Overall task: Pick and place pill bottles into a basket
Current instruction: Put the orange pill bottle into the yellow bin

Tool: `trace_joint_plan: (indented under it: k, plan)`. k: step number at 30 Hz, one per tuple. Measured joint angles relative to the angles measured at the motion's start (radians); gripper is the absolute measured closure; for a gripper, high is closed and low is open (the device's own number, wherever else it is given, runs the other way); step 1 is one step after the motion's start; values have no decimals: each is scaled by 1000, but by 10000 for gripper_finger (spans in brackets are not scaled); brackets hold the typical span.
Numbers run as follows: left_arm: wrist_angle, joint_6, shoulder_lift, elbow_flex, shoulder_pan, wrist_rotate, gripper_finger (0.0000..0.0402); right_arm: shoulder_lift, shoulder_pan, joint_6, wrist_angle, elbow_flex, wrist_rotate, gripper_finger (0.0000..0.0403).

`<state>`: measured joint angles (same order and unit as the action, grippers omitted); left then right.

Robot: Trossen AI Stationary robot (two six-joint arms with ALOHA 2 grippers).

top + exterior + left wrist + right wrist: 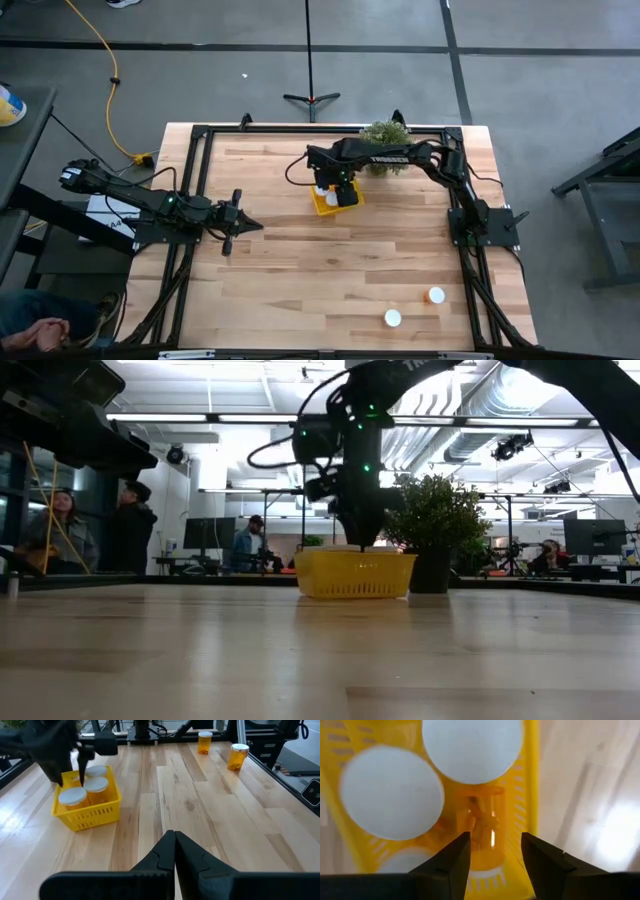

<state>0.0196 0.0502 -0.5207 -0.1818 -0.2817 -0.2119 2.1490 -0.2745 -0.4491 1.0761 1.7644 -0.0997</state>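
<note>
Wooden worktop [330, 260], right pincer [492, 855] spread over yellow basket [327, 203] of pill bottles [96, 788], 2 bottles [413, 307] near front edge, left pincer [174, 851] pressed together, waiting apart.

1. A light wooden plank desk [340, 260] fills the middle of the high view.
2. A bushy green potted plant [436, 520] stands in a dark pot at the desk's far edge.
3. A yellow cable [100, 50] snakes over the grey floor.
4. A black tripod stand [310, 97] sits on the floor beyond the desk.
5. Several people [62, 525] stand or sit in the room behind.
</note>
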Motion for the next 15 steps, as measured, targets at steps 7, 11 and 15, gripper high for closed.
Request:
trace_joint_plan:
  k: [7,11,15]
  plan:
    - [0,0,0,0,0,0,355,0,0,5,75,127,20,242]
    - [0,4,0,0,0,0,355,0,0,41,135,216,112,241]
    - [0,5,0,0,0,1,355,-14,9,119,255,319,313,242]
